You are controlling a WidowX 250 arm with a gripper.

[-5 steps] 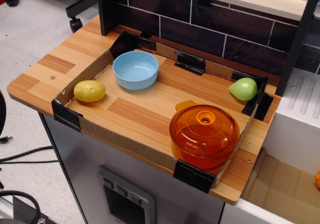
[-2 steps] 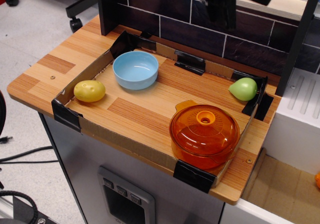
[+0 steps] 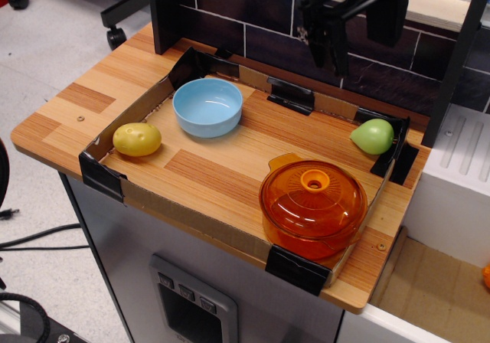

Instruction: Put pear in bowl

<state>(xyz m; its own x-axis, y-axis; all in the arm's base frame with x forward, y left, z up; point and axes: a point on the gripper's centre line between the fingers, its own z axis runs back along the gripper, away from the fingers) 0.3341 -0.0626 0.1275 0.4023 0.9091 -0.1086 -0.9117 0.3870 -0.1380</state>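
Observation:
The light-green pear (image 3: 373, 136) lies in the far right corner of the cardboard-edged tray (image 3: 207, 224), its pointed end to the left. The pale-blue bowl (image 3: 207, 107) stands empty at the tray's far left. My black gripper (image 3: 357, 46) hangs high at the top of the view, in front of the dark tile wall, above and slightly left of the pear. Its jaws are apart and hold nothing.
An orange translucent lidded pot (image 3: 312, 201) stands at the tray's near right, in front of the pear. A yellow oval fruit (image 3: 137, 138) lies at the tray's left edge. Black clips hold the tray's corners. A dark post (image 3: 452, 67) rises to the right of the pear.
My gripper has come down into view from the top edge, lower now, with its open fingers showing.

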